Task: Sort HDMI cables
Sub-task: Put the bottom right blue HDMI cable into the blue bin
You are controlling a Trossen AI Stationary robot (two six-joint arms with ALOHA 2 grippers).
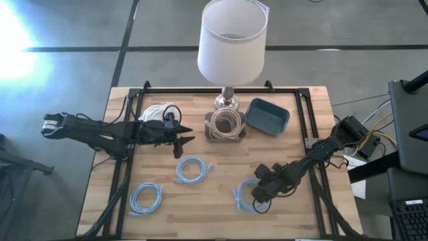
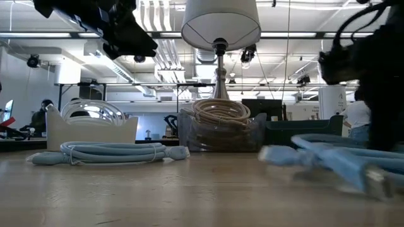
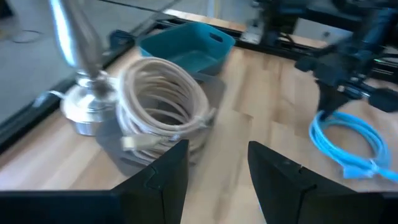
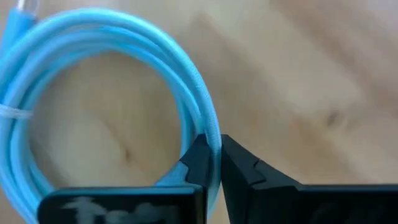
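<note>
Gripping, right gripper [image 4: 212,163]: fingers pinched narrow on the strand of a light blue coiled HDMI cable [image 1: 245,196] at the near right of the wooden table [image 1: 307,207].
Near left: second light blue coiled cable [image 1: 146,198] lies flat on the wood.
Middle: third light blue coiled cable [image 1: 192,169] lies just right of and beyond it.
Left gripper [image 3: 217,168]: fingers partly open, empty, hovering above the table left of centre.
Far centre: beige coiled cables [image 1: 225,122] stacked in a clear bin [image 1: 208,134].
Far left: white coiled cables [image 1: 158,112] in a white bin [image 2: 88,132].
Far right: teal plastic bin [image 1: 267,116].
Farthest: white-shaded lamp [image 1: 232,40] on a silver base.
</note>
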